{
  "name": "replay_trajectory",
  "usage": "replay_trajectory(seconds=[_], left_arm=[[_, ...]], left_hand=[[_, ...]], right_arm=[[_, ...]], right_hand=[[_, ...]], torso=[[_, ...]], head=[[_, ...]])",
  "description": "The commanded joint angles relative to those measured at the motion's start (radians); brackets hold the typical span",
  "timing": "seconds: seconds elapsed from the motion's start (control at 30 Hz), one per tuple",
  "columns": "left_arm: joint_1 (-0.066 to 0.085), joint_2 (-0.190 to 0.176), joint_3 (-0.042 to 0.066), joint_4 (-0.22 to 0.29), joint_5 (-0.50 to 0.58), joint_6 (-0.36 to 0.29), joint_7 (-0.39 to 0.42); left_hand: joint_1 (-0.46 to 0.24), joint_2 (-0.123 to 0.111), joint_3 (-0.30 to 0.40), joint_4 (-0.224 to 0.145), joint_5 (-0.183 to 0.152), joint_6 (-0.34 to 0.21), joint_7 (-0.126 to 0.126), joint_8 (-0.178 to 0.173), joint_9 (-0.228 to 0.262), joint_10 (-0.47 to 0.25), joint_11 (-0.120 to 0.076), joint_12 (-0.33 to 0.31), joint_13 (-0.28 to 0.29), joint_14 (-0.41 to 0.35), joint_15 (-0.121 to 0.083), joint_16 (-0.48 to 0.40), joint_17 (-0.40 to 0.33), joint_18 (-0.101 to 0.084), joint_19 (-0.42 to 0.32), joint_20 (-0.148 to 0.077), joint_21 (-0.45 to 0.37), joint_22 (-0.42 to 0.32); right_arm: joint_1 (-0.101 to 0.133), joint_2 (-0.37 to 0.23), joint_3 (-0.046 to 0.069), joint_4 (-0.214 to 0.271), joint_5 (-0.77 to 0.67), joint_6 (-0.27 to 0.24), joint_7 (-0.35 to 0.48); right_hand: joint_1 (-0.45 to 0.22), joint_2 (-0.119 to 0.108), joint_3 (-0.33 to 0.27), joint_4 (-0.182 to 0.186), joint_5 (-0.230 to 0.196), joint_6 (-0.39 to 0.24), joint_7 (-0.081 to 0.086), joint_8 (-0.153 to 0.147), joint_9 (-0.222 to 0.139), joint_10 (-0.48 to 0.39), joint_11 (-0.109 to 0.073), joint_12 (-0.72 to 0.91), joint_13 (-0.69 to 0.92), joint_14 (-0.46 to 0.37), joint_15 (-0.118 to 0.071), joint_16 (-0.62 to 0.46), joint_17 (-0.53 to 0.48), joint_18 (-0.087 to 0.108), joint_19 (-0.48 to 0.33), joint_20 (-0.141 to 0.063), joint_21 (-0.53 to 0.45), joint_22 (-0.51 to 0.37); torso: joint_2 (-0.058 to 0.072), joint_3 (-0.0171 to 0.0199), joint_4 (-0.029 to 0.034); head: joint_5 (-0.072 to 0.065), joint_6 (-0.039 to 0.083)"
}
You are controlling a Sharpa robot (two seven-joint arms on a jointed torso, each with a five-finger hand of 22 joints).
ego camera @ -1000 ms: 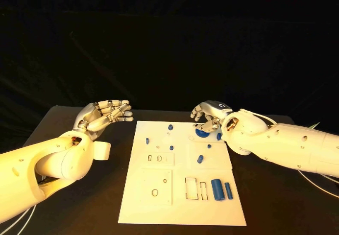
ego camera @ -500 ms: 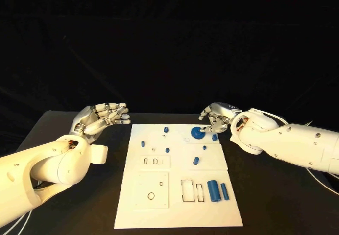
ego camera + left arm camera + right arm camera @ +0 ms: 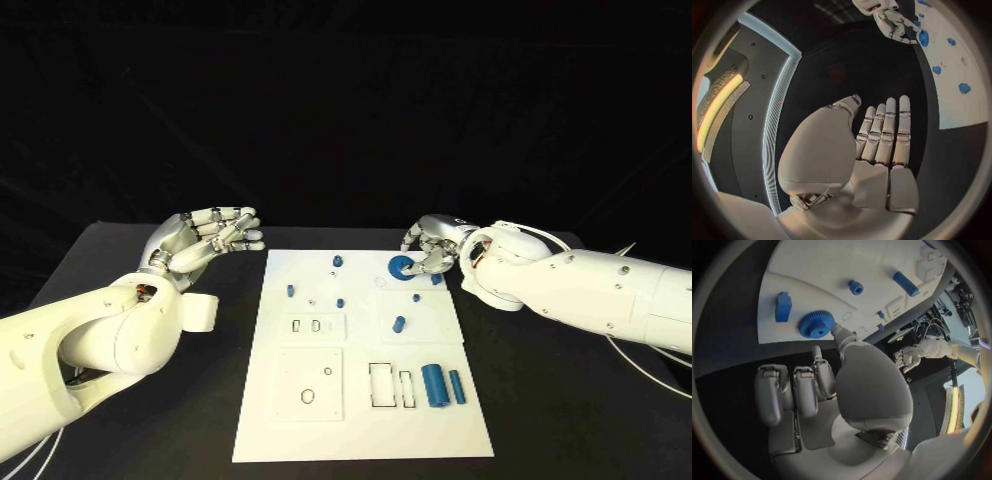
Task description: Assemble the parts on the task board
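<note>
— Where is the right hand at the moment?

— I see my right hand (image 3: 433, 250) at the far right corner of the flat white rectangular task board (image 3: 361, 420). One fingertip (image 3: 837, 330) touches the rim of the round blue toothed gear (image 3: 402, 266), which lies flat on the board's surface. The other fingers are curled in, apart from it. I cannot tell whether the gear is pinched or only touched from one side.

— And the left?

— My left hand (image 3: 206, 238) hovers off the board's far left corner, over the black table (image 3: 130, 440). Its fingers are straight and close together, the thumb apart, and it holds nothing.

— What else is on the board?

— Just beside the gear, near the board's edge, stands a small blue block (image 3: 783, 306). Several small blue pegs (image 3: 336, 261) are dotted over the far half. In the near right section, two blue cylinders (image 3: 434, 385) lie side by side next to a pair of rectangular cut-outs (image 3: 384, 386). An oval hole (image 3: 309, 396) sits in the near left section.
</note>
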Motion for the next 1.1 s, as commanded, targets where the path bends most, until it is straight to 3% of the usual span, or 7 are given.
replay_trajectory(seconds=[0.03, 0.57, 0.97, 1.1], left_arm=[[0.001, 0.002, 0.001, 0.001, 0.004, 0.02, 0.005], [0.001, 0.004, 0.001, -0.002, 0.004, 0.021, 0.004], [0.001, 0.006, 0.001, -0.004, 0.004, 0.022, 0.002], [0.001, 0.007, 0.001, -0.005, 0.004, 0.022, 0.002]], left_hand=[[-0.008, -0.002, 0.003, 0.001, -0.004, -0.007, 0.028, -0.004, 0.001, 0.001, 0.004, -0.005, 0.001, 0.001, 0.005, -0.003, 0.001, 0.009, -0.009, -0.001, 0.007, 0.001], [-0.008, -0.002, 0.004, 0.001, -0.004, -0.007, 0.028, -0.004, 0.001, 0.001, 0.004, -0.005, 0.001, 0.001, 0.005, -0.003, 0.002, 0.009, -0.009, -0.001, 0.007, 0.001], [-0.009, -0.002, 0.006, 0.0, -0.004, -0.007, 0.028, -0.005, 0.001, 0.001, 0.004, -0.006, 0.001, 0.001, 0.005, -0.003, 0.003, 0.009, -0.01, -0.001, 0.009, 0.002], [-0.009, -0.002, 0.006, 0.0, -0.004, -0.007, 0.028, -0.005, 0.001, 0.001, 0.004, -0.006, 0.001, 0.001, 0.005, -0.003, 0.003, 0.009, -0.01, -0.001, 0.009, 0.002]], right_arm=[[-0.003, 0.008, 0.0, -0.013, 0.002, 0.033, -0.009], [-0.011, 0.034, 0.0, -0.043, 0.017, 0.03, -0.008], [-0.017, 0.047, 0.0, -0.059, 0.029, 0.052, -0.01], [-0.017, 0.048, -0.001, -0.062, 0.027, 0.06, -0.014]], right_hand=[[0.012, 0.002, 0.0, 0.01, 0.005, 0.001, -0.001, 0.003, 0.002, 0.01, 0.0, 0.01, 0.066, 0.075, 0.007, 0.006, 0.109, -0.013, 0.049, 0.008, 0.006, 0.168], [0.03, 0.021, 0.033, 0.019, 0.016, 0.022, -0.003, 0.011, 0.006, 0.033, -0.002, 0.047, 0.104, 0.078, 0.006, 0.015, 0.129, -0.019, 0.061, 0.009, 0.023, 0.191], [0.033, 0.03, 0.067, 0.023, 0.016, 0.046, -0.006, 0.014, 0.005, 0.054, -0.004, 0.076, 0.134, 0.08, 0.004, 0.019, 0.139, -0.021, 0.066, 0.008, 0.03, 0.201], [0.033, 0.03, 0.068, 0.023, 0.016, 0.046, -0.006, 0.014, 0.005, 0.055, -0.004, 0.078, 0.135, 0.08, 0.004, 0.019, 0.141, -0.022, 0.068, 0.007, 0.032, 0.204]], torso=[[0.0, 0.0, -0.0008], [0.0, 0.0015, -0.0033], [-0.001, 0.0001, -0.0024], [0.0, 0.0013, -0.0022]], head=[[0.004, -0.003], [0.004, -0.006], [0.007, -0.011], [0.007, -0.014]])
